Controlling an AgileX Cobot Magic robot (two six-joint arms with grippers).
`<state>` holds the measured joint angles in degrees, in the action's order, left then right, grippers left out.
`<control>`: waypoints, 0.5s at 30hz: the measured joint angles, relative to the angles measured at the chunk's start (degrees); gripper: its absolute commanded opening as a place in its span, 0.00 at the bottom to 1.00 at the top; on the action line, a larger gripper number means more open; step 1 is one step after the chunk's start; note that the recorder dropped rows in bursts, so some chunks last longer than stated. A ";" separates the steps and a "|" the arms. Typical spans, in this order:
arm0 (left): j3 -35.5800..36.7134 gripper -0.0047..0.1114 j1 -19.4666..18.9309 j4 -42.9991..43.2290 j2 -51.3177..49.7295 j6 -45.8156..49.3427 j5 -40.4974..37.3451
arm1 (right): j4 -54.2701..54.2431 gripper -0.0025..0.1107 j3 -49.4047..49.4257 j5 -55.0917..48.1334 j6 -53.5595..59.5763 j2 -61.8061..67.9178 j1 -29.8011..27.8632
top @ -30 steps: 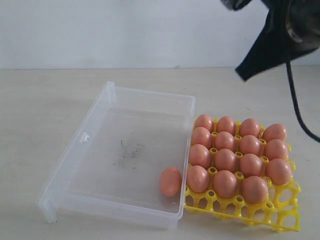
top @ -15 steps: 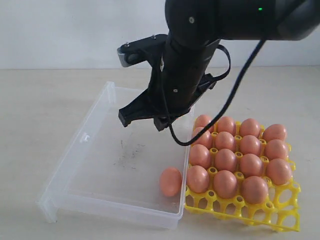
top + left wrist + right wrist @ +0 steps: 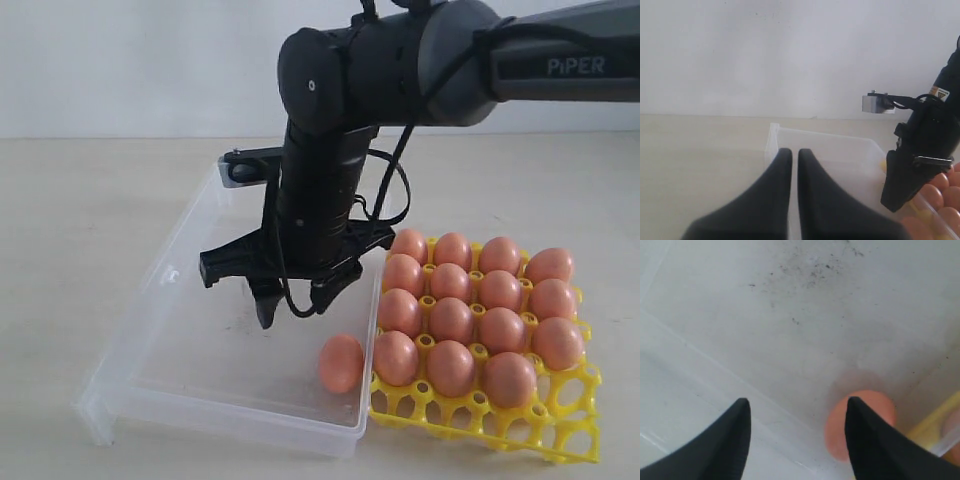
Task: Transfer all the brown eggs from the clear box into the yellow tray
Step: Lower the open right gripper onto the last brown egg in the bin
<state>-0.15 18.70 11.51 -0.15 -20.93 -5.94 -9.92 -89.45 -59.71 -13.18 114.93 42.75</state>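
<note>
Right claw lower, agape over box

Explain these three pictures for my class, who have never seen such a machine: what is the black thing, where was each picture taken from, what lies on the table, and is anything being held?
The black thing is one arm of a two-armed robot. The wide picture comes from a camera standing apart from the arms; the other two come from cameras on each wrist, looking along its pincer. On the table lie a clear box and, beside it, a yellow tray nearly full of brown eggs. One single egg lies in the box, near the tray. The right pincer hangs open over the box, close to that egg, holding nothing. The left pincer is shut and empty.
</note>
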 measured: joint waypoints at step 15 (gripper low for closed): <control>0.00 0.08 0.00 0.00 0.00 0.00 0.00 | 8.49 0.44 -0.13 -8.21 -6.62 3.16 0.10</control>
<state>-0.15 18.70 11.51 -0.15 -20.93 -5.94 -1.43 -89.58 -67.92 -19.80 118.09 42.84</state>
